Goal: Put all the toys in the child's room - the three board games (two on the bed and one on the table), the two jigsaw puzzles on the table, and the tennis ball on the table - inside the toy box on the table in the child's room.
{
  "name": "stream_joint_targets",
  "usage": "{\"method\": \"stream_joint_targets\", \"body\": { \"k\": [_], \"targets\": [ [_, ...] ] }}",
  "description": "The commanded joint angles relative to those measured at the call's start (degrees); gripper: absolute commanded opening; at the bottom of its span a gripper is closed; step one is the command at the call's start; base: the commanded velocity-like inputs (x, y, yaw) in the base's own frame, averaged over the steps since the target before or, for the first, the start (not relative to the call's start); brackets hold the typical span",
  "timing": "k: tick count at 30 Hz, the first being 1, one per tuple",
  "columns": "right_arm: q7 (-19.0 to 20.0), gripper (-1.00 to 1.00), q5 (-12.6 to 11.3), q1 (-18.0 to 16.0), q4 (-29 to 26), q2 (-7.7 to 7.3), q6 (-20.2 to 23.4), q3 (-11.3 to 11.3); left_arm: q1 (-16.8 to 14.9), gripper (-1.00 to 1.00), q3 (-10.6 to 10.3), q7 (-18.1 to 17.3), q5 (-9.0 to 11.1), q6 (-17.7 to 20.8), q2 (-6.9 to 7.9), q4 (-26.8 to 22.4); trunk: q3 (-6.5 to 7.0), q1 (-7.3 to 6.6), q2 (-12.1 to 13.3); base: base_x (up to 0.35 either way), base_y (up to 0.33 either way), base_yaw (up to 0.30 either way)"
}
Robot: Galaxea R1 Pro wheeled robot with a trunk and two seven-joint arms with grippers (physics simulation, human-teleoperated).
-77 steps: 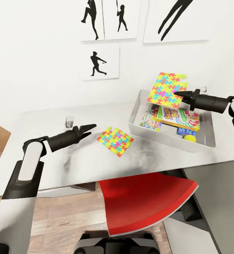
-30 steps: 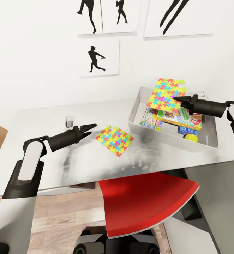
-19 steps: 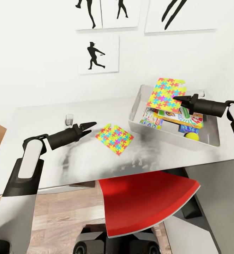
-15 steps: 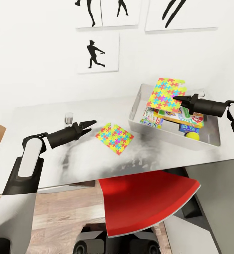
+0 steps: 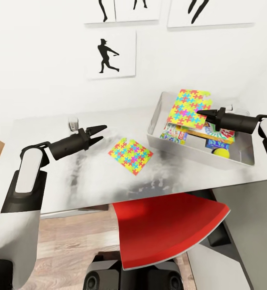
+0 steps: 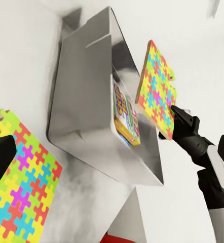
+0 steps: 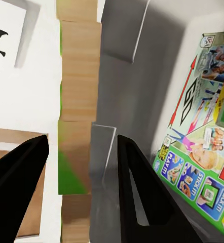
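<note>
Your right tool (image 5: 202, 113), at the right of the head view, grips one jigsaw puzzle (image 5: 189, 108) by its edge and holds it tilted, nearly upright, above the toy box (image 5: 189, 147). The right wrist view shows its two dark fingers (image 7: 137, 192) set apart with the puzzle's edge between them, and the Monopoly box (image 7: 203, 152) lying inside the tray at the right of that frame.

Inside the tray, in the head view, the Skip-Bo box (image 5: 214, 135) rests on top of the Monopoly box, a small blue box (image 5: 216, 143) sits just beside it, and the tennis ball (image 5: 220, 152) lies near the tray's front wall at right centre.

Your left tool (image 5: 98, 133), left of centre, stands open and empty above the pale worktop (image 5: 61, 177). The second jigsaw puzzle (image 5: 130, 155) lies flat on the worktop at the frame's centre, between that tool and the tray, touching neither. The left wrist view shows it at lower left, with the tray and the raised puzzle beyond.

A red chair seat (image 5: 169, 229) fills the lower centre, tucked partly under the worktop's front edge. Silhouette posters (image 5: 109, 54) hang on the white wall at the top.
</note>
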Motion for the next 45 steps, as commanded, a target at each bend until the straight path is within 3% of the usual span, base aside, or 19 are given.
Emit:
{"method": "stream_joint_targets", "body": {
  "k": [1, 13, 35, 45],
  "targets": [
    [0.60, -1.00, 0.38, -0.04, 0.04, -0.05, 0.00, 0.30, -0.32, 1.00, 0.09, -0.33, -0.17, 0.23, 0.03, 0.07, -0.17, 0.03, -0.10, 0.000, 0.000, 0.000],
    [0.64, -1.00, 0.31, 0.14, 0.02, -0.04, 0.00, 1.84, -2.50, 1.00, 0.07, 1.45, 2.48, 0.24, 0.14, 0.92, -1.28, 0.03, -0.10, 0.000, 0.000, 0.029],
    [0.63, -1.00, 0.30, -0.12, 0.01, 0.76, 0.00, 2.33, -3.23, 1.00, -0.03, 1.91, 3.02, 0.26, 0.14, 1.31, -3.32, 0.03, -0.10, 0.000, 0.000, 0.060],
    [0.57, -1.00, 0.37, -2.53, 0.00, 0.05, 0.00, 2.29, -3.32, 1.00, -0.30, 1.92, 3.02, 0.26, 0.03, 1.47, -4.10, 0.03, -0.10, 0.000, 0.000, 0.058]
  ]
}}
